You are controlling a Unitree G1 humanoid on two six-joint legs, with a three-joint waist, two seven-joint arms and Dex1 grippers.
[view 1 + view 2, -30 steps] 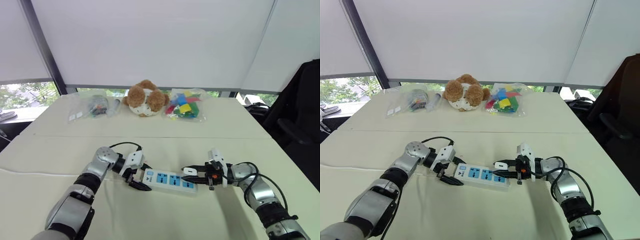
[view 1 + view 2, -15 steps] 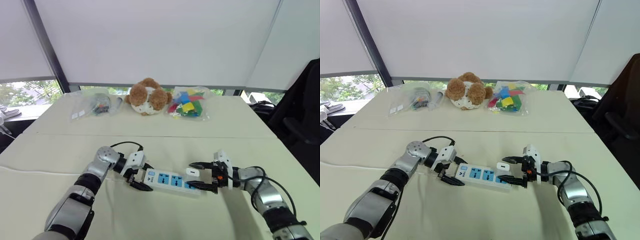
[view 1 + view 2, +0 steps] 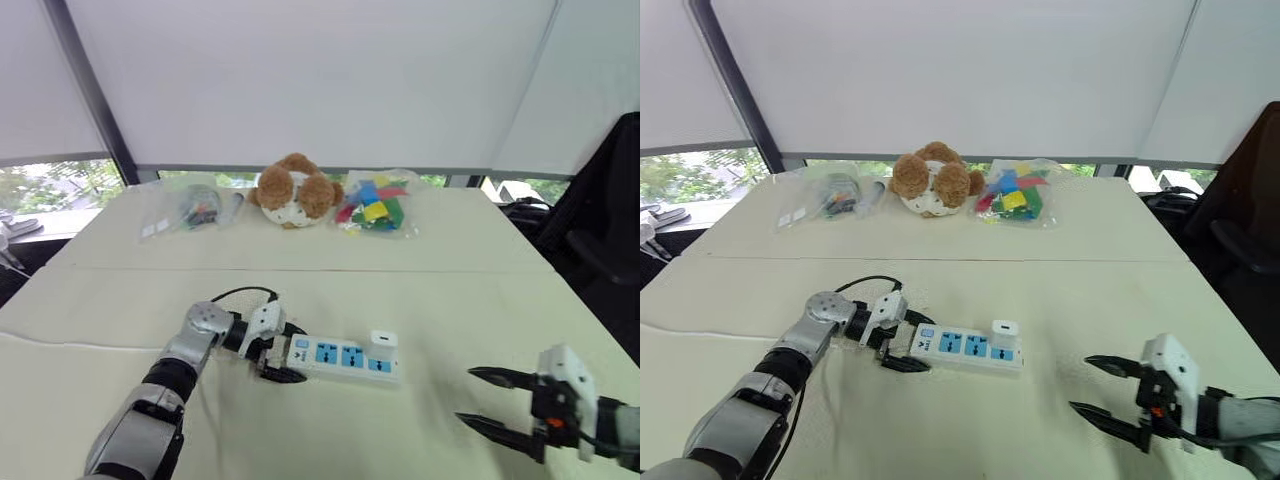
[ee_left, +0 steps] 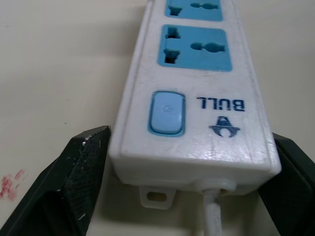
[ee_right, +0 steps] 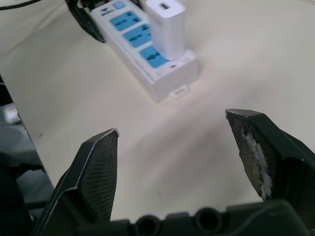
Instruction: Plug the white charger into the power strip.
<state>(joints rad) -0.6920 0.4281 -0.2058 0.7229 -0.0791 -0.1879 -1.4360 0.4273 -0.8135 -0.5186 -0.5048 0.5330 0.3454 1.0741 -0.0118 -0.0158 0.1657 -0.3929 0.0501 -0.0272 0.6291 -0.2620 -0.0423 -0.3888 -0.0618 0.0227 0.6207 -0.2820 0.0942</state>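
A white power strip with blue sockets lies on the cream table. The white charger stands upright in the socket at its right end, also seen as the white charger. My left gripper is opening around the strip's switch end, where its cable comes out; its black fingers are on both sides of the power strip. My right gripper is open and holds nothing, well to the right of the strip and nearer the table's front edge.
At the back of the table sit a brown and white plush toy, a clear bag of coloured blocks and a clear bag of small parts. A dark chair stands off the table's right side.
My right gripper has let go of the charger, opened, and drawn back to the right and toward the front edge. The charger now stands alone in the strip.
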